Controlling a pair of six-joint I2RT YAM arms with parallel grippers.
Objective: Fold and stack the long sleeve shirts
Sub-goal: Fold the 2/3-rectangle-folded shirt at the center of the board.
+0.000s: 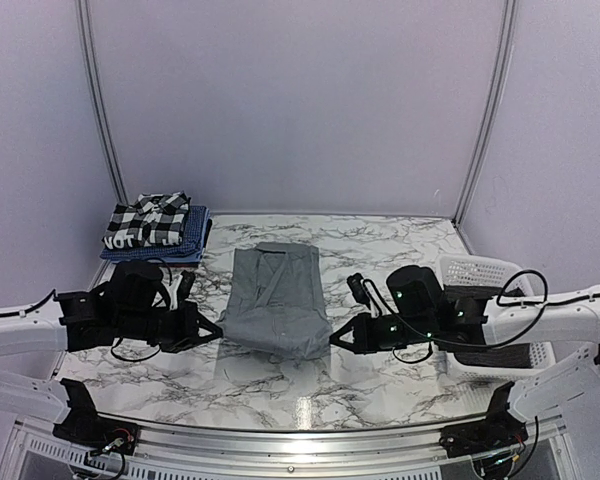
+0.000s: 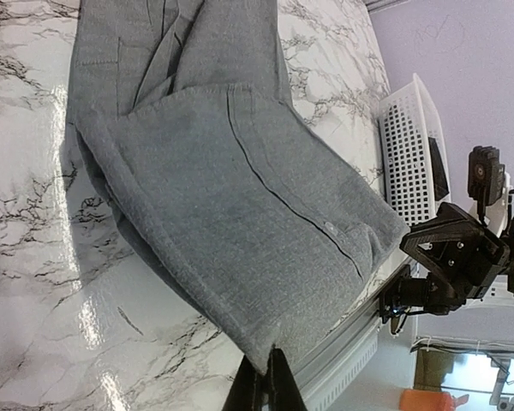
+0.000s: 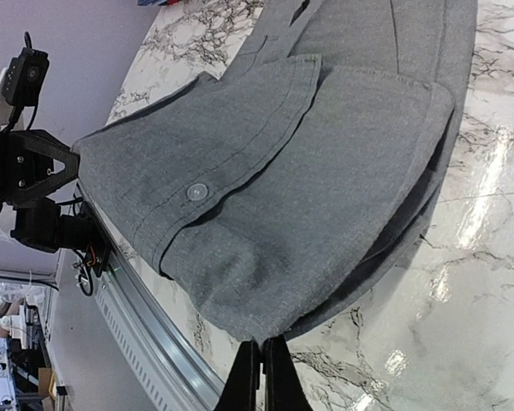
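**Grey shirt, mid-fold.** The grey button-front shirt (image 1: 275, 295) is lying lengthwise at the centre of the marble table (image 1: 400, 245), already narrowed to a strip. The left gripper (image 1: 218, 335) and the right gripper (image 1: 332, 340) are each pinching one near corner of it, jaws closed on the cloth. The near end is hanging raised between them, off the tabletop. At the far left, the black-and-white checked shirt (image 1: 148, 220) is resting folded on the blue shirt (image 1: 196, 238). The white basket (image 1: 477, 270) is standing at the right. The step in hand appears to be the end-over-end fold. The next move is calling for both arms to carry the hem evenly toward the far end, keeping the edge level, and then release.
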